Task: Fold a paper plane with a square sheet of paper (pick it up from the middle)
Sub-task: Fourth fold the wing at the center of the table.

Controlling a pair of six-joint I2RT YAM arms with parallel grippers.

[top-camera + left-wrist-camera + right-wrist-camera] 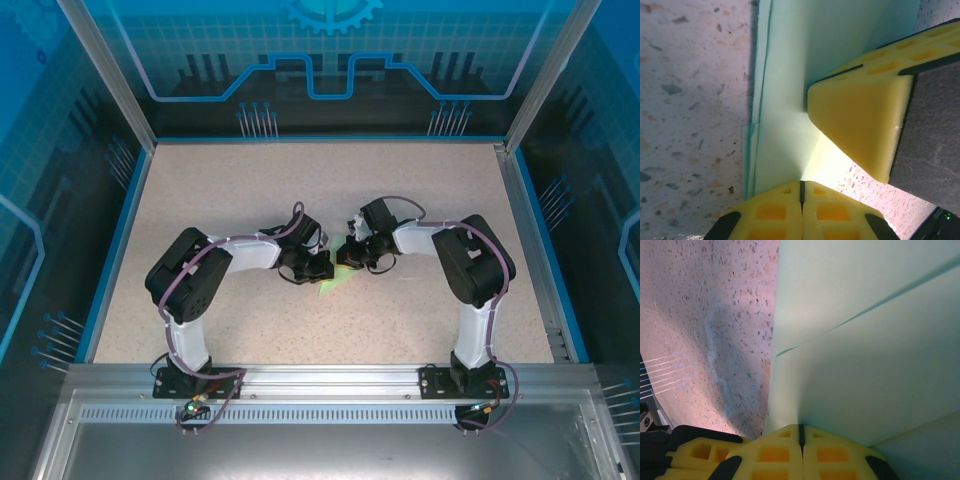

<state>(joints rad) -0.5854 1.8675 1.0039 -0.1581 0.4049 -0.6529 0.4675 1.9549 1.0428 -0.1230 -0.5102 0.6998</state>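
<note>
The pale green sheet of paper (337, 280) is folded into layers and sits at the table's middle, between the two wrists. A pointed tip like a paper plane's sticks out toward the near left. My left gripper (318, 266) is shut, its fingertips resting on the paper. In the left wrist view the paper (790, 75) runs on beneath the closed yellow jaws (801, 187). My right gripper (352, 256) is also shut, pressing on top of the paper (865, 340), which passes beneath its closed jaws (801, 429). The right gripper's yellow fingers (860, 115) press the sheet from the other side, close to mine.
The speckled beige table (250, 190) spreads out on all sides of the paper. Blue-edged enclosure walls (130, 220) border it left, right and far. An aluminium rail (320, 378) with both arm bases runs along the near edge.
</note>
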